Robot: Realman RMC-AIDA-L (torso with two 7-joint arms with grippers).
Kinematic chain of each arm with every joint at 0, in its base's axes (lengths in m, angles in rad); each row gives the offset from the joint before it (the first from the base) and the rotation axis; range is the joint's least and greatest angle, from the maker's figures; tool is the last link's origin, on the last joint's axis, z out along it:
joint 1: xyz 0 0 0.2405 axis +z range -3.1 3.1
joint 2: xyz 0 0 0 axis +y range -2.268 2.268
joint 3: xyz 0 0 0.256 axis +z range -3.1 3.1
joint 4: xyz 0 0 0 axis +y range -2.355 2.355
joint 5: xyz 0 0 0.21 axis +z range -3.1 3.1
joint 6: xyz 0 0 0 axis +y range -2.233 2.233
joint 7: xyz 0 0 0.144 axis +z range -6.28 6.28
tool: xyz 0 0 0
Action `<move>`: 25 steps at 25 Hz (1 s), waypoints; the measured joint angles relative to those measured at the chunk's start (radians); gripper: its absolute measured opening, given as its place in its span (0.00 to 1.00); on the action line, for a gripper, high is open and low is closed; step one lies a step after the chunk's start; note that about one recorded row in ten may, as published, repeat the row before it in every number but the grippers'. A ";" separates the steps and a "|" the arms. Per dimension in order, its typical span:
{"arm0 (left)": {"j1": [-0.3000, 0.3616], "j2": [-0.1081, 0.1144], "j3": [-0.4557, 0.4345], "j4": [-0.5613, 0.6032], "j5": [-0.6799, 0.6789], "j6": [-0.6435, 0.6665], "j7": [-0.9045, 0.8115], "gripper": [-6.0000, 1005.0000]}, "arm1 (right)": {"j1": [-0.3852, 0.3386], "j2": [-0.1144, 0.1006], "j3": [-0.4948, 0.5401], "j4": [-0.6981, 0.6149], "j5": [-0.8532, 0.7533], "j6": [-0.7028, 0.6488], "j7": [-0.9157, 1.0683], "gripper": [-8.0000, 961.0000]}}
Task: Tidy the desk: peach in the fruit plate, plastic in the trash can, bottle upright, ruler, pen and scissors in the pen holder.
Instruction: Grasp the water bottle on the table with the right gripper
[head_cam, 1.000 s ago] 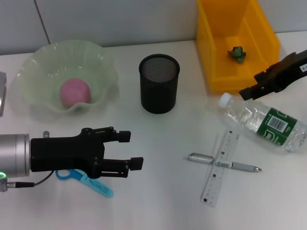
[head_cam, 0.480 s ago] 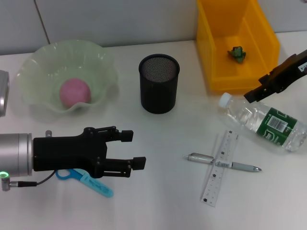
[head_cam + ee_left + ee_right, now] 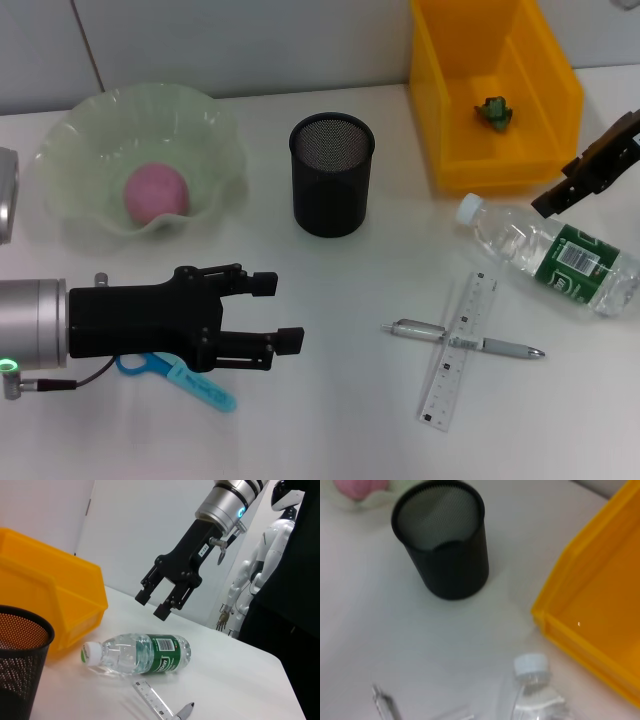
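Note:
The pink peach [image 3: 157,192] lies in the pale green fruit plate [image 3: 215,120]. A crumpled green plastic [image 3: 494,111] sits inside the yellow trash can [image 3: 450,110]. On its side, cap toward the pen holder [image 3: 332,175], lies the bottle [image 3: 555,255]. The pen [image 3: 510,348] lies across the ruler [image 3: 440,395]. My left gripper [image 3: 275,313] hovers open over the desk [image 3: 330,420], partly covering the blue scissors [image 3: 205,390]. Above the bottle [image 3: 140,654], my right gripper [image 3: 151,605] hangs open and empty.
A grey cylindrical object [image 3: 5,190] shows at the desk's left edge. The right wrist view shows the pen holder [image 3: 442,545], the trash can wall [image 3: 590,625] and the bottle cap [image 3: 531,665]. White humanoid robots [image 3: 260,580] stand beyond the desk.
My right gripper has moved toward the desk's right edge, away from the bottle's neck. The left gripper has barely shifted.

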 joint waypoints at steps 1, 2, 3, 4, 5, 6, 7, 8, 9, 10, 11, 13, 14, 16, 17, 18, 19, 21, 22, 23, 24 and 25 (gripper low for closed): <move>0.000 0.000 0.000 0.000 0.000 0.000 -0.002 0.86 | 0.008 -0.002 0.000 0.017 -0.017 -0.003 0.000 0.75; 0.000 0.000 0.000 0.000 0.000 0.000 -0.002 0.86 | 0.010 -0.002 0.000 0.020 -0.024 -0.003 0.000 0.75; 0.000 0.000 0.000 0.000 0.000 0.000 -0.002 0.86 | 0.010 -0.002 0.000 0.020 -0.024 -0.003 0.000 0.75; 0.000 0.000 0.000 0.000 0.000 0.000 -0.002 0.86 | 0.011 -0.003 0.000 0.023 -0.028 -0.004 0.003 0.75; 0.000 0.000 0.000 0.000 0.000 0.000 -0.002 0.86 | 0.012 -0.003 0.000 0.024 -0.032 -0.005 0.012 0.75; -0.001 0.000 0.000 0.000 0.000 0.000 -0.002 0.86 | 0.014 -0.004 0.005 0.023 -0.033 -0.003 0.028 0.75; -0.001 0.000 0.000 0.000 0.000 0.000 -0.002 0.86 | 0.014 -0.004 0.005 0.023 -0.033 -0.003 0.028 0.75; -0.001 0.000 0.000 0.000 0.000 0.000 -0.003 0.86 | 0.015 -0.005 0.008 0.022 -0.033 0.000 0.034 0.75; -0.002 0.000 0.000 0.000 0.000 0.000 -0.003 0.86 | 0.015 -0.005 0.009 0.020 -0.033 0.003 0.037 0.75; -0.002 0.000 0.000 0.000 0.000 0.000 -0.003 0.86 | 0.014 -0.005 0.009 0.018 -0.033 0.006 0.038 0.75; -0.002 0.000 0.000 0.000 0.000 0.000 -0.003 0.86 | 0.012 -0.006 0.010 0.017 -0.032 0.009 0.039 0.75; -0.003 0.001 0.000 0.000 0.000 0.000 -0.003 0.86 | 0.012 -0.006 0.010 0.017 -0.029 0.010 0.039 0.75; -0.003 0.001 0.000 0.000 0.000 0.000 -0.003 0.86 | 0.011 -0.005 0.009 0.015 -0.027 0.010 0.035 0.75; -0.003 0.002 0.000 0.000 -0.002 0.000 -0.004 0.86 | 0.009 0.001 0.003 0.012 -0.022 0.011 0.012 0.75; -0.003 0.002 0.000 0.000 -0.002 0.000 -0.004 0.86 | 0.009 0.001 0.003 0.012 -0.022 0.011 0.012 0.75; -0.003 0.002 0.000 0.000 -0.002 0.000 -0.004 0.86 | 0.009 0.003 0.001 0.012 -0.022 0.012 0.006 0.75; -0.003 0.002 0.000 0.000 -0.003 0.000 -0.004 0.86 | 0.009 0.008 0.001 0.012 -0.022 0.014 -0.002 0.75; -0.002 0.002 0.000 0.000 -0.004 0.000 -0.004 0.86 | 0.014 0.022 -0.010 0.016 -0.031 0.037 -0.014 0.75; -0.002 0.002 0.000 0.000 -0.005 0.000 -0.004 0.86 | 0.014 0.022 -0.010 0.016 -0.031 0.037 -0.014 0.75; -0.001 0.002 0.000 0.000 -0.005 0.000 -0.004 0.86 | 0.016 0.024 -0.018 0.022 -0.034 0.049 -0.014 0.75; 0.000 0.002 0.000 0.000 -0.005 0.000 -0.004 0.86 | 0.018 0.024 -0.027 0.029 -0.036 0.063 -0.014 0.75; 0.000 0.002 0.000 0.000 -0.005 0.000 -0.004 0.86 | 0.020 0.025 -0.035 0.038 -0.037 0.076 -0.014 0.75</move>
